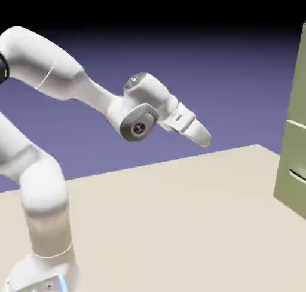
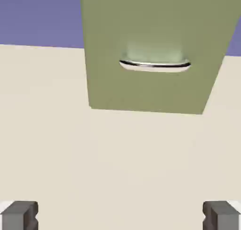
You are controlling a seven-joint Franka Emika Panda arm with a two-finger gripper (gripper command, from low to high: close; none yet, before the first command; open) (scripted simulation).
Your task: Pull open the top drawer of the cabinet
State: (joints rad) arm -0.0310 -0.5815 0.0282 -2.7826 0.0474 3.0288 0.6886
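A white robot arm (image 1: 54,81) rises from the lower left of the exterior view, bends at an elbow near the top left, and stretches toward the right. At its end, the pincer (image 1: 203,138) points right and slightly downward, hanging in the air above the pale beige bench (image 1: 179,225) and touching nothing.

The cabinet (image 1: 293,123), a tall pale olive-green box, stands at the right edge of the exterior view, cut off by the frame. A horizontal seam crosses its front partway up. The section above that seam is the top drawer (image 1: 297,75); it sits flush with the cabinet body, so it is shut. Its handle cannot be made out in this view. Below the seam, part of a silver curved handle shows at the very edge of the frame. The pincer is well apart from the cabinet, with open bench between them.

In the hand view, the two grey fingertips (image 2: 19,215) sit at the bottom corners, far from each other, so the pincer is spread wide with nothing between its tips (only bare bench shows there). Farther ahead stands the lower part of the cabinet (image 2: 150,87), its base resting on the bench. A curved silver handle (image 2: 155,65) runs across that olive front. Blue-violet backdrop fills the upper corners.
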